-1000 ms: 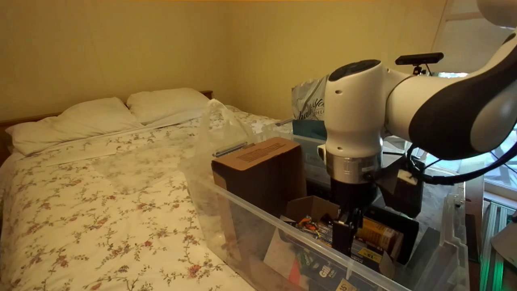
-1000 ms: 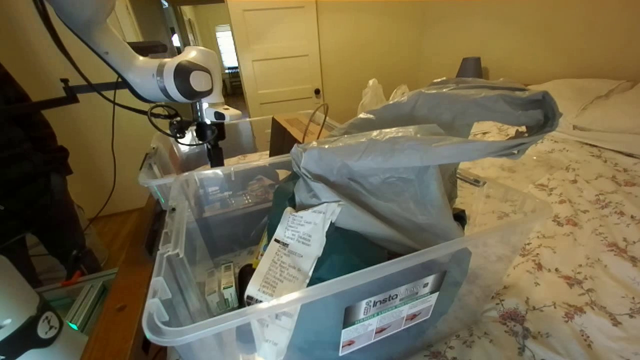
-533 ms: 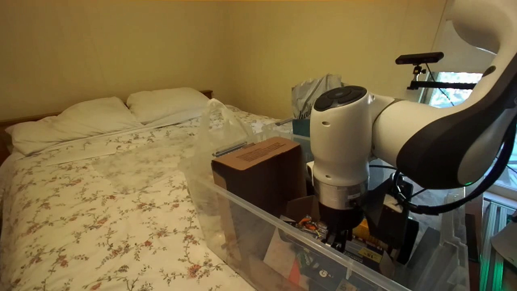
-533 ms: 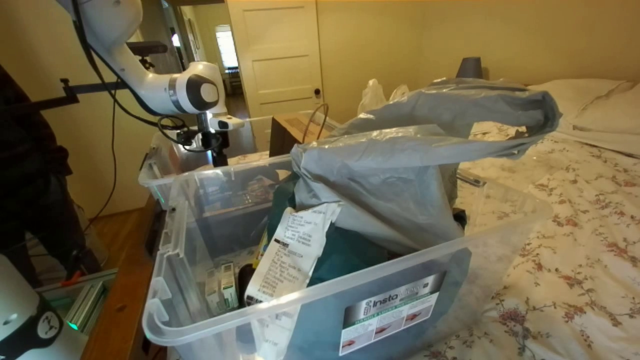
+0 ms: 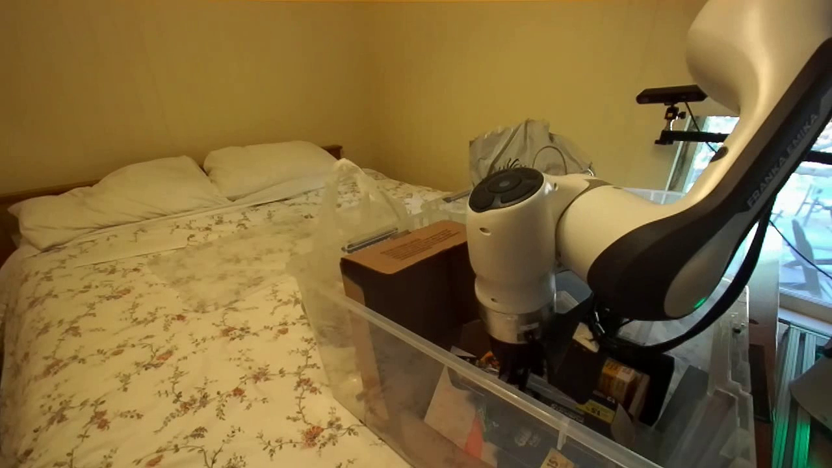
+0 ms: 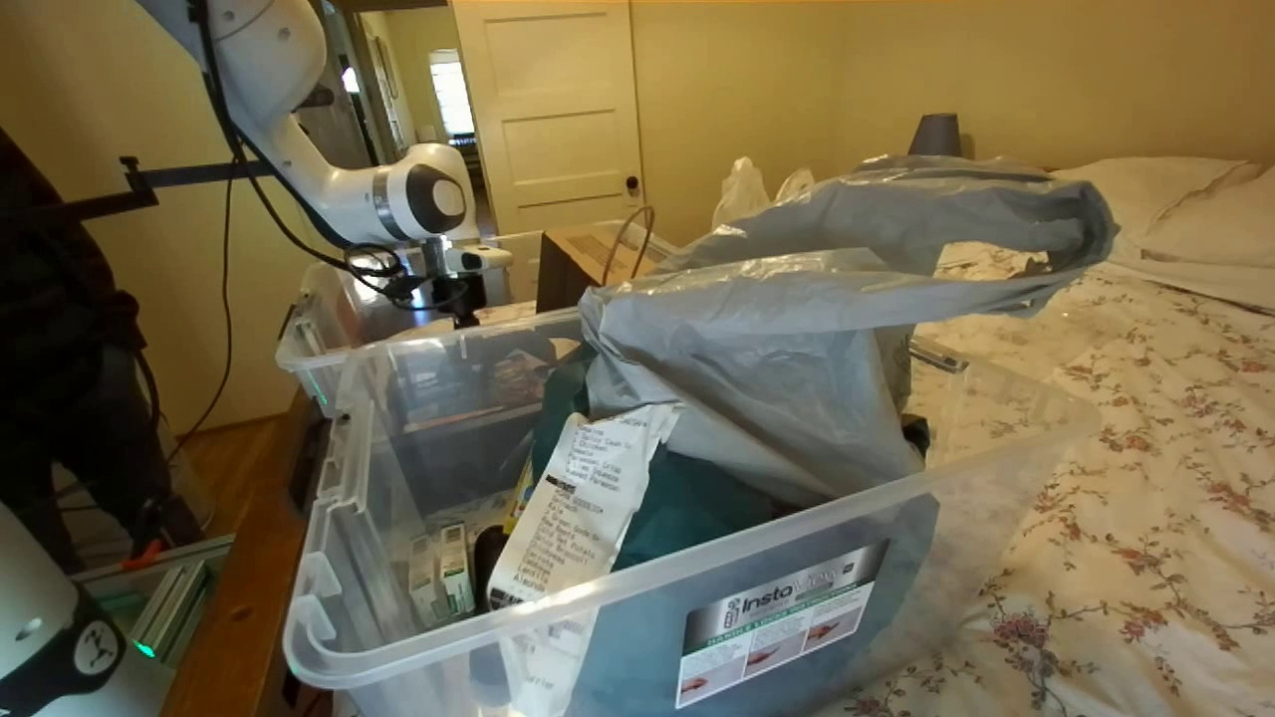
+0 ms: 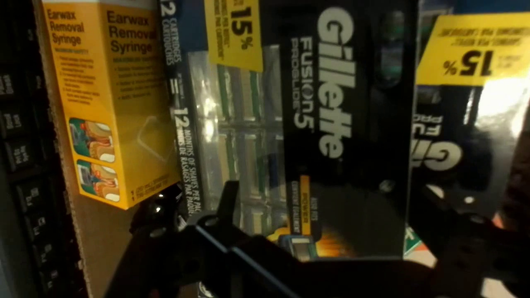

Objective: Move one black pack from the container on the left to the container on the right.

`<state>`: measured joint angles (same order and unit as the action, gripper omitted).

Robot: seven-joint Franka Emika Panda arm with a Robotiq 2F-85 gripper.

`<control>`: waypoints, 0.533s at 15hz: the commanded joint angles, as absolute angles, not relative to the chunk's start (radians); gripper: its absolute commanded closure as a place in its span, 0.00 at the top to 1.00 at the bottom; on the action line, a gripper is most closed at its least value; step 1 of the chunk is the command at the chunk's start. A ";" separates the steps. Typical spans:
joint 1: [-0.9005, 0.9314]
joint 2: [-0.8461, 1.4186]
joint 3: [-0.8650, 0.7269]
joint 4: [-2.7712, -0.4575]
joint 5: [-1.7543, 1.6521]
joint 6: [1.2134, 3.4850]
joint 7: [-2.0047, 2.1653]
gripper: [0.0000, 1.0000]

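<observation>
A black Gillette pack (image 7: 364, 103) with a yellow 15% label lies face up under my gripper in the wrist view; its front edge also shows in an exterior view (image 5: 572, 413). A second black Gillette pack (image 7: 459, 124) stands to its right in the wrist view. My gripper (image 7: 327, 190) is open, its fingers (image 7: 229, 198) apart over the near end of the first pack; contact cannot be told. The gripper is inside a clear plastic container (image 5: 403, 328). A second clear container (image 6: 448, 647) stands beside it, holding a grey bag. The right fingertip is dark and hard to make out.
A tall brown box (image 5: 409, 279) stands in the gripper's container, with a yellow earwax syringe box (image 7: 136, 82) and a black keyboard (image 7: 25, 165). A grey plastic bag (image 6: 757, 368) and a paper receipt (image 6: 578, 508) rise from the second container. A flowered bed (image 5: 182, 338) lies alongside.
The arm has come down into the container. My gripper has shifted left in an exterior view and right in an exterior view from elsewhere. The packs have not visibly moved.
</observation>
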<state>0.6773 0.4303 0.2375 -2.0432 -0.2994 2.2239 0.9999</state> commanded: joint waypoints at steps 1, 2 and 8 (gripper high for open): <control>0.724 0.460 0.178 -1.993 -0.373 2.157 1.100 1.00; 0.727 0.447 0.170 -2.001 -0.381 2.147 1.118 1.00; 0.723 0.347 0.187 -2.033 -0.360 1.980 1.188 1.00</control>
